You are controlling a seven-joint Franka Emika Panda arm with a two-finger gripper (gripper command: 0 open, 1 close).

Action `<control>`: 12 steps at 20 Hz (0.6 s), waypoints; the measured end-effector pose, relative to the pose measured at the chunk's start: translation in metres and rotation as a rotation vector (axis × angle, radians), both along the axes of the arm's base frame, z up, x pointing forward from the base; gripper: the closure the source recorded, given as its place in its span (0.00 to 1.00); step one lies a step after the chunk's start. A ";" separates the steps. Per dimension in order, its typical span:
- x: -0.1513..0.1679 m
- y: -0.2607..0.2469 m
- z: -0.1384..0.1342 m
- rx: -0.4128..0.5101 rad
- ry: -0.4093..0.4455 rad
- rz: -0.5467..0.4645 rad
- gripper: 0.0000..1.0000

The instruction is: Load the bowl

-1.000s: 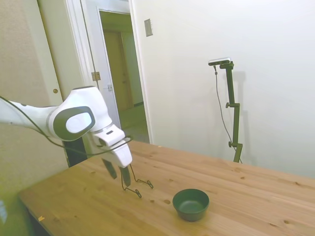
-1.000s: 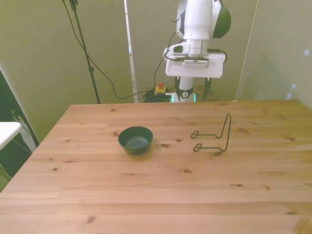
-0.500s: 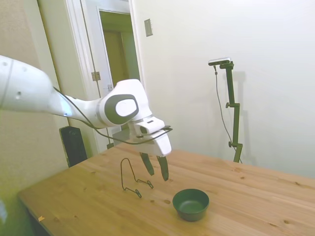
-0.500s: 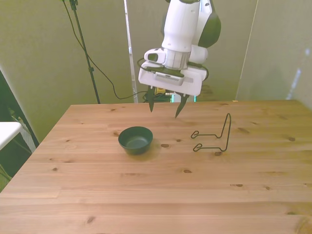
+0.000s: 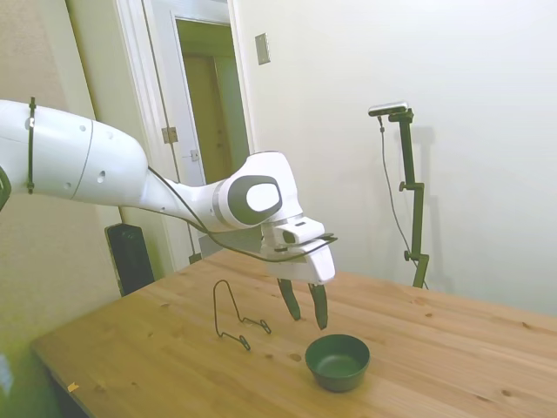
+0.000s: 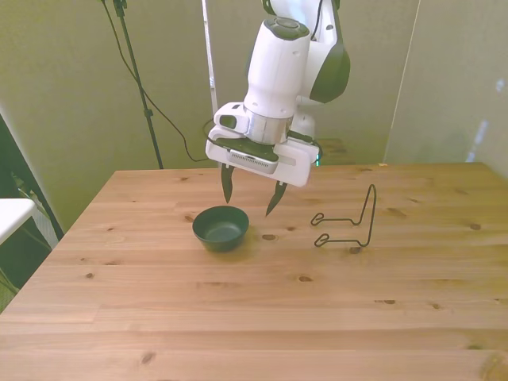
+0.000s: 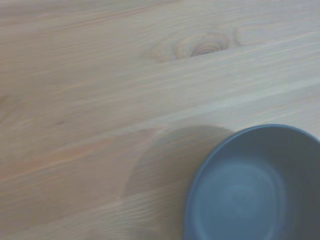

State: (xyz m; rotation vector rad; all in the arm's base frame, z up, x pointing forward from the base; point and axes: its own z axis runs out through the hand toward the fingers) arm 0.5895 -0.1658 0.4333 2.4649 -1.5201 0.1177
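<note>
Green bowl sits upright on our table; our gripper hovers just above, jaws apart, holding nothing.

We see the bench from one side and from the front; the wrist camera looks down closely on the bowl, shared by all.

Soft, even room light is filling both wide views, slightly yellow-green. The wrist view is looking blurred, with the bowl perhaps casting a faint shadow on the table.
</note>
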 end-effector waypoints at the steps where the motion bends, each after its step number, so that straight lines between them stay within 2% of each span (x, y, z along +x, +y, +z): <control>1: 0.003 -0.003 -0.002 -0.003 0.009 0.008 0.00; 7: 0.007 -0.016 -0.007 0.012 0.072 0.195 0.00; 12: 0.005 -0.019 -0.018 0.021 0.089 0.200 0.00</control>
